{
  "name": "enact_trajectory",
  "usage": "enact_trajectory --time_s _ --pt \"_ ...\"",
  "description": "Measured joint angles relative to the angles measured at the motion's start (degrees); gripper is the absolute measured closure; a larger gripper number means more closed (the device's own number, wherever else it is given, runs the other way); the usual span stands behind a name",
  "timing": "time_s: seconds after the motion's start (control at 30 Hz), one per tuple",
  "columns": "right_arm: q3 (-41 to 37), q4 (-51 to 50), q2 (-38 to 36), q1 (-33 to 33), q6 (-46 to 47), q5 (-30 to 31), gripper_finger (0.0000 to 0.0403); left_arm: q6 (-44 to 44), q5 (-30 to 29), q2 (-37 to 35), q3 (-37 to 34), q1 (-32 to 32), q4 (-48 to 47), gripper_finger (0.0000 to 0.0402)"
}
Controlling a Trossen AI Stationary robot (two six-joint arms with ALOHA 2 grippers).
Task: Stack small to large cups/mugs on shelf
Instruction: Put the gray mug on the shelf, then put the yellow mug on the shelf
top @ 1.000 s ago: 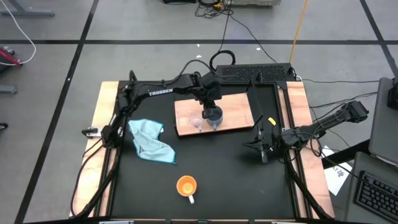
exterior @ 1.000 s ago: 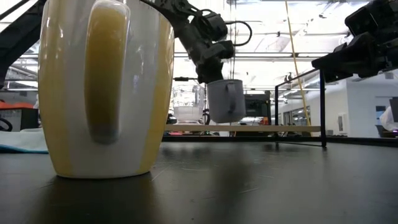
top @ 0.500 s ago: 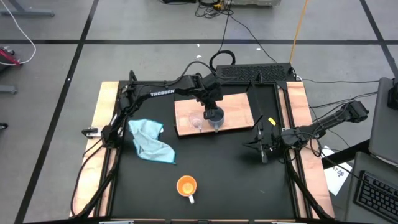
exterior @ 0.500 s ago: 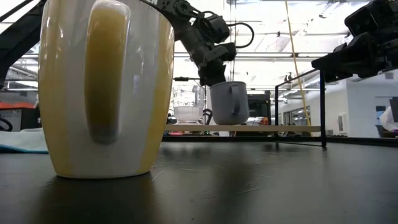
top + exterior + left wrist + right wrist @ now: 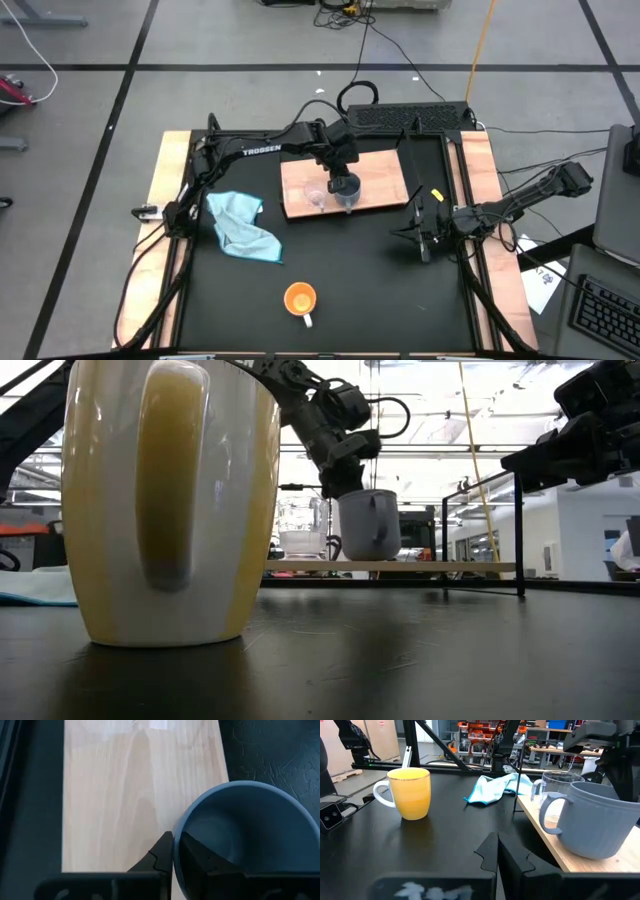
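Left gripper [image 5: 172,851] fingers are pinching the rim of the grey-blue mug [image 5: 344,187], holding it at the light-wood shelf [image 5: 385,175], just right of the clear glass cup [image 5: 316,196]. Mug is looking rigid, smooth, probably slippery; rim pinch seems workable. Yellow mug [image 5: 299,299] is sitting near on the desk [image 5: 380,290]. Right gripper [image 5: 424,238] is waiting at right, fingers together.

A yellow mug [image 5: 170,500] filled the near left. Beyond it the left gripper [image 5: 345,472] gripped a grey-blue mug [image 5: 369,525] by the rim, over the shelf [image 5: 430,567].
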Motion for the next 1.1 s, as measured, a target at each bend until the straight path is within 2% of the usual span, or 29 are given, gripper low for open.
enact_trajectory --time_s 0.4,1.1 --pt "0.00 0.00 0.00 0.00 0.02 0.00 0.0403 1.38 -1.45 0.05 0.00 -1.38 0.18 0.0364" --pt "0.00 -0.05 0.00 0.00 1.10 -0.02 0.0403 1.09 -3.08 0.05 0.40 -1.73 2.28 0.0238"
